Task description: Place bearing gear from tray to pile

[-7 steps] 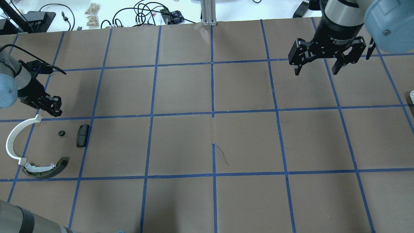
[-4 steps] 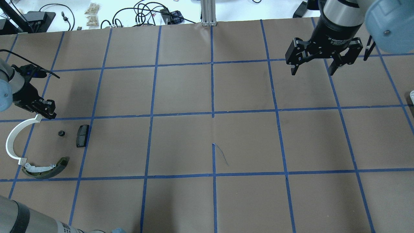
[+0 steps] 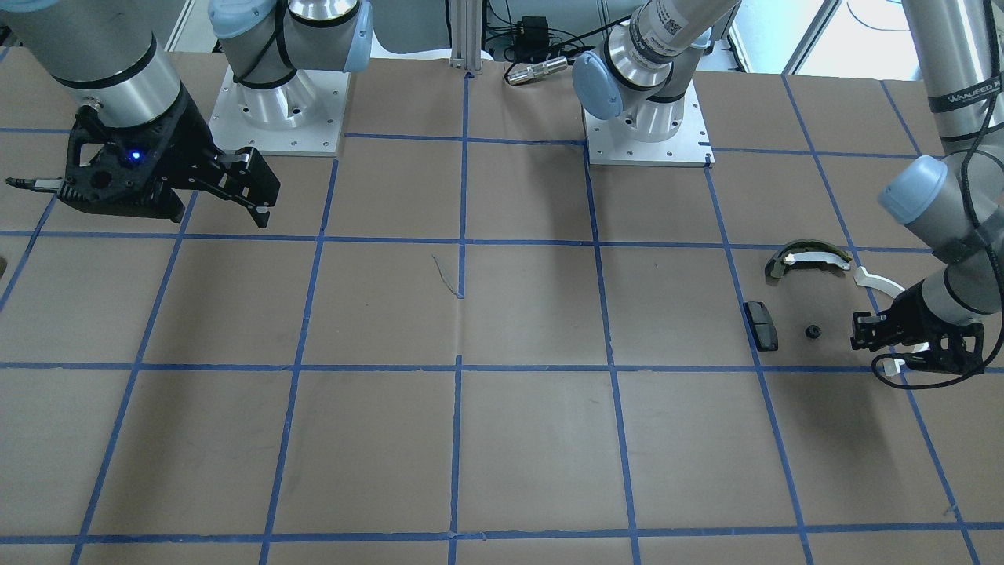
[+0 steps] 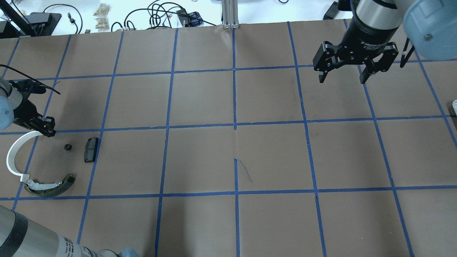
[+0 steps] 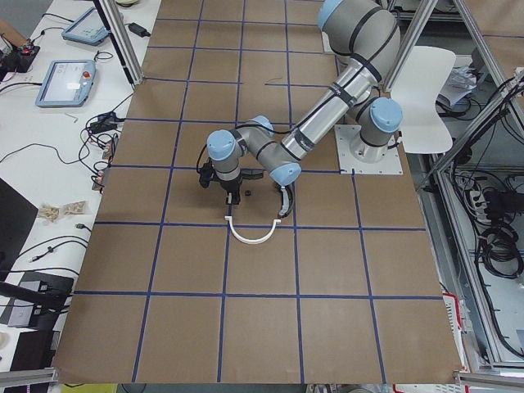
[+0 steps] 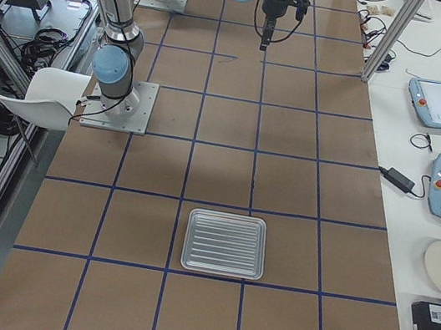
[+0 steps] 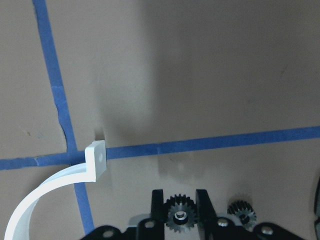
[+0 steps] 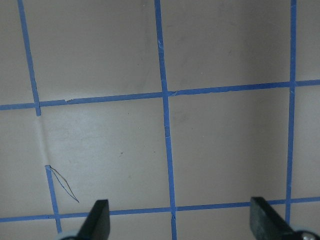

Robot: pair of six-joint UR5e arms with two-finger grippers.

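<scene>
My left gripper (image 4: 45, 129) is shut on a small black bearing gear (image 7: 180, 216), which shows between its fingers in the left wrist view. It hovers low over the far end of the white half-ring (image 4: 12, 153) in the pile. A second black gear (image 4: 68, 146) lies on the table beside it, next to the black rectangular pad (image 4: 91, 150). The olive-and-white curved piece (image 4: 50, 187) lies nearer the robot. My right gripper (image 4: 342, 76) is open and empty, high over the far right. The metal tray (image 6: 224, 243) shows only in the exterior right view, and nothing shows in it there.
Brown paper with a blue tape grid covers the table (image 4: 235, 157). Cables and small items lie beyond its far edge (image 4: 160, 16). The two arm bases (image 3: 643, 125) stand on the robot's side.
My left gripper has moved left and down, from beside the ring's far end to over it. My right gripper has shifted slightly left.
</scene>
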